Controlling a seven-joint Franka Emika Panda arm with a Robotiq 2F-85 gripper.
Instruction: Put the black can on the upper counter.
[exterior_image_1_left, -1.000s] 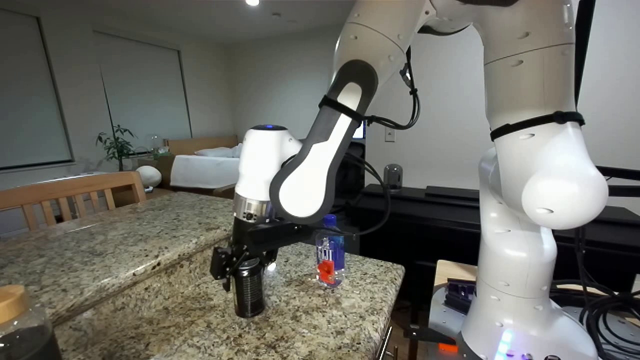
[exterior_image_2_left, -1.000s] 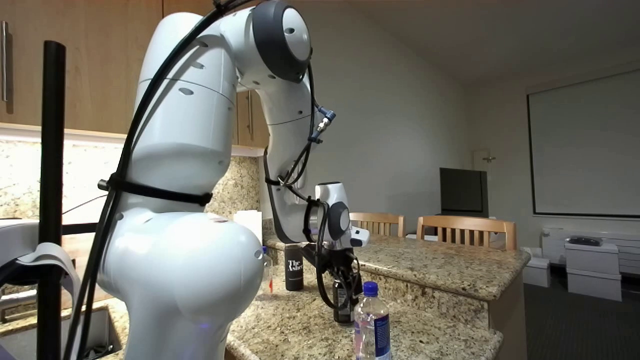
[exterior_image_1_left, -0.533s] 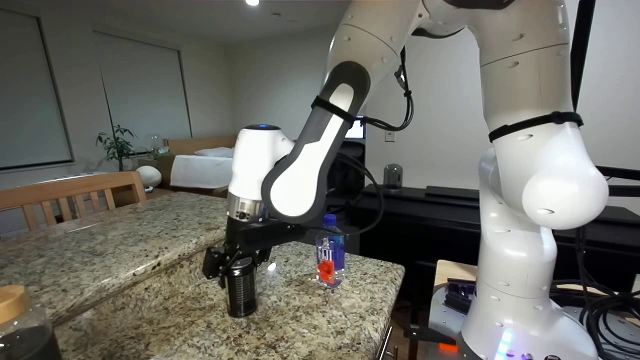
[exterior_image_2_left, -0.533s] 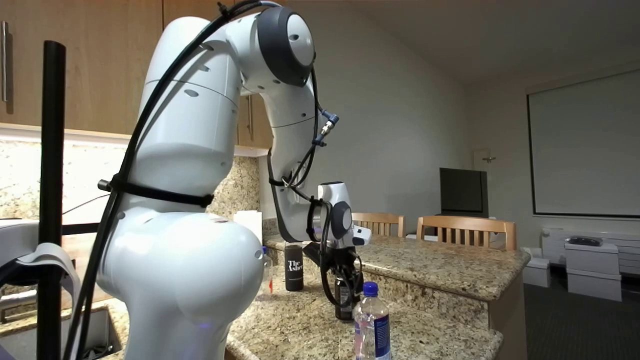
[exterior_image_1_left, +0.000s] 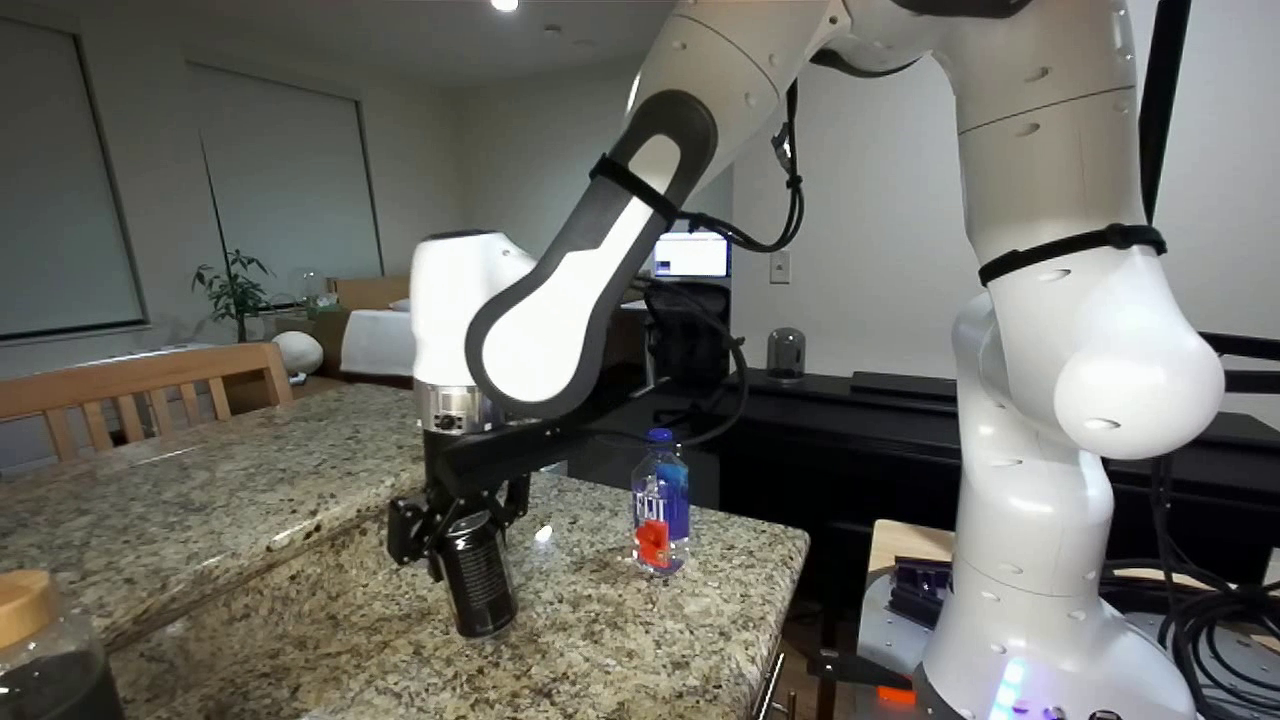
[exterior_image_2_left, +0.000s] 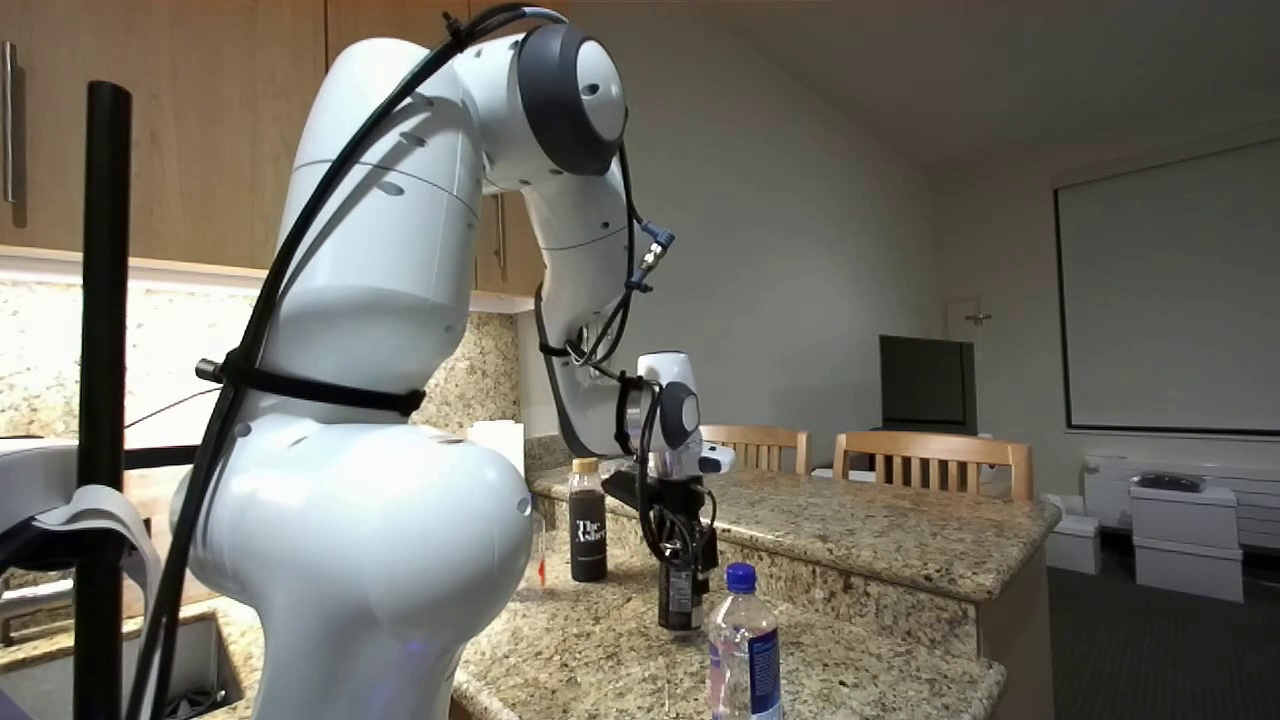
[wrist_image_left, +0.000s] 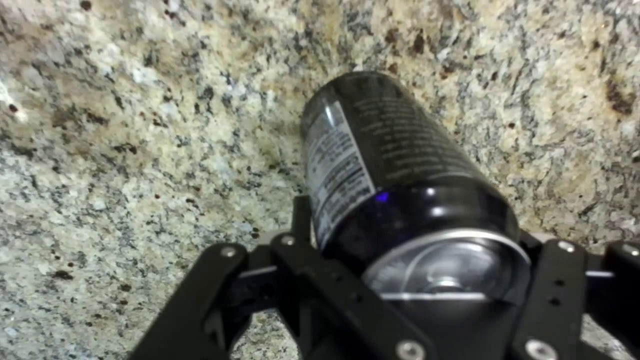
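Observation:
The black can (exterior_image_1_left: 478, 580) is tilted, its top leaning toward the raised ledge in an exterior view. It also shows in an exterior view (exterior_image_2_left: 680, 595) and, with its silvery top toward me, in the wrist view (wrist_image_left: 400, 150). My gripper (exterior_image_1_left: 468, 540) is shut on its upper part, one finger on each side; the fingertips are partly hidden. The can's bottom is at or just above the lower granite surface (exterior_image_1_left: 620, 660); I cannot tell if it touches. The upper counter (exterior_image_1_left: 250, 470) is the raised granite ledge beside the gripper, also seen in an exterior view (exterior_image_2_left: 880, 520).
A clear bottle with blue cap (exterior_image_1_left: 660, 510) stands on the lower surface near its edge, also in an exterior view (exterior_image_2_left: 745, 640). A dark bottle with cork lid (exterior_image_2_left: 588, 525) stands farther along. A granite step wall (exterior_image_2_left: 850, 585) rises to the ledge. Wooden chairs (exterior_image_2_left: 930, 460) stand behind it.
My gripper and arm have moved toward the raised ledge with the can. The can, upright before, is now tilted. The bottles have not moved.

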